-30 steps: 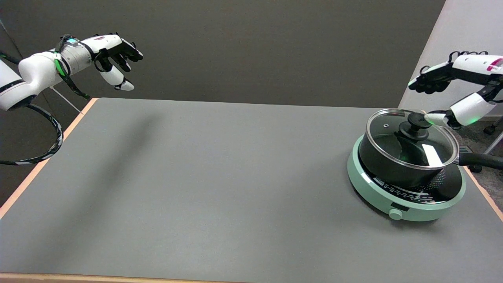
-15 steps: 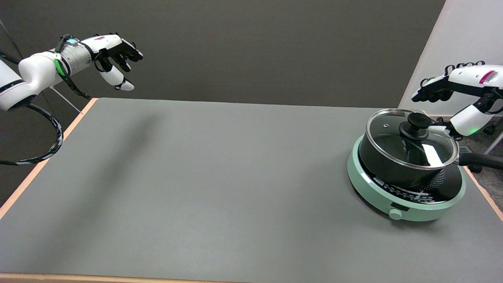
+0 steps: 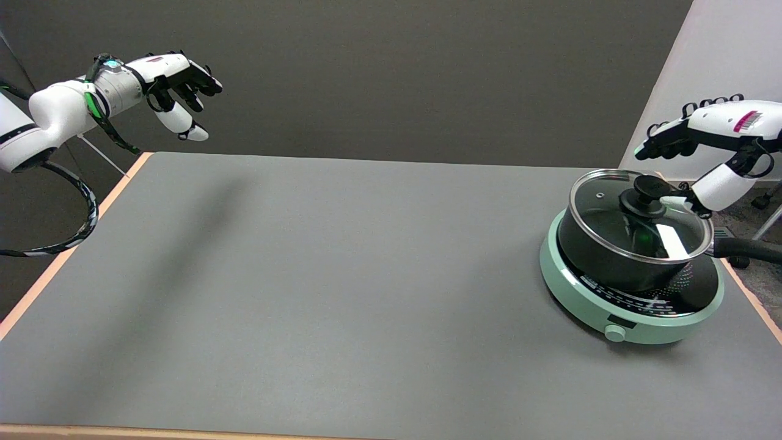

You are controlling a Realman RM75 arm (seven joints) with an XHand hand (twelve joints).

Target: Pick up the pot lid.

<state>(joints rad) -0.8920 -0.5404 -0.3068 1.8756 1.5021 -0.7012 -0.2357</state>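
On the right side of the grey table (image 3: 342, 293) stands a round mint-green hotplate (image 3: 629, 305) with a small knob on its front edge. A black pot (image 3: 602, 256) sits on the hotplate, and its long black handle (image 3: 748, 249) sticks out to the right past the table's edge. The lid (image 3: 595, 198), clear glass with a metal rim and a small vent hole, lies flat and closed on the pot. A black knob (image 3: 643, 197) rises from the middle of the lid, and a bright white glare streak shows on the glass to its right.

The right hand (image 3: 702, 153) reaches in from the right edge of the view and hangs just above and behind the pot's far right rim. Its fingers (image 3: 663, 139) are spread apart and holding nothing: the upper black ones stretch out leftward in the air above the lid, well clear of the glass. The white thumb (image 3: 712, 188) angles down and left, with its tip right beside the lid's knob on its right side; whether the tip actually touches the knob cannot be told from this view. The lid itself is not lifted and rests level on the pot.

At the upper left, the left hand (image 3: 174, 82) hangs in the air beyond the table's far left corner, fingers loosely curled downward.
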